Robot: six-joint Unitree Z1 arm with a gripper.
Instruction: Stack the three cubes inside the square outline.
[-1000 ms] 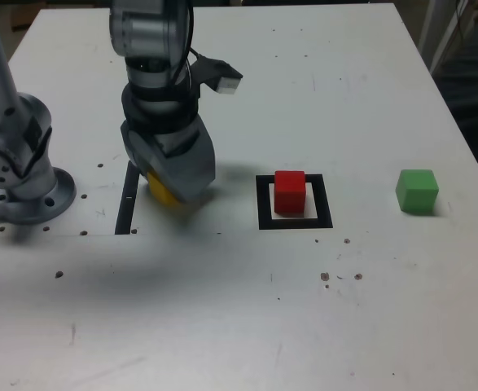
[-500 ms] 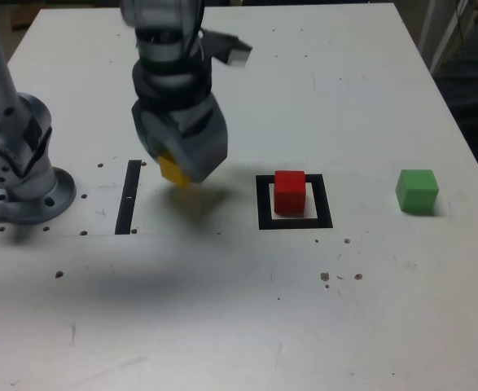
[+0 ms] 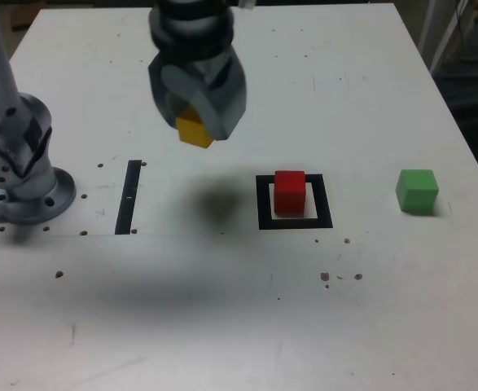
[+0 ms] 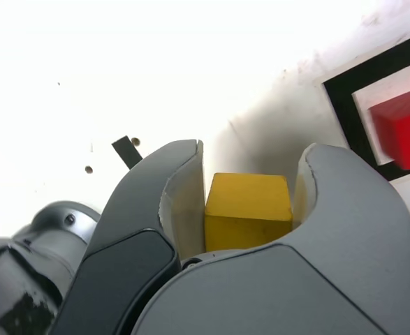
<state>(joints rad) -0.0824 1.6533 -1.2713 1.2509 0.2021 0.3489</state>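
Bare tabletop [image 3: 222, 326] nearest; farther back, red cube [image 3: 289, 191] inside square outline [image 3: 294, 220]; green cube [image 3: 417, 191] apart at the exterior view's right, near the edge; beyond, fingers [image 3: 222, 98] clamped on yellow cube [image 3: 195, 129], raised off tabletop.

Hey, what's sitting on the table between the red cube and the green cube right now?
Nothing: in the exterior view only bare table and the square outline's right edge lie between the red cube and the green cube.

Silver arm, dark grey gripper [image 3: 199, 122] with cream pads.
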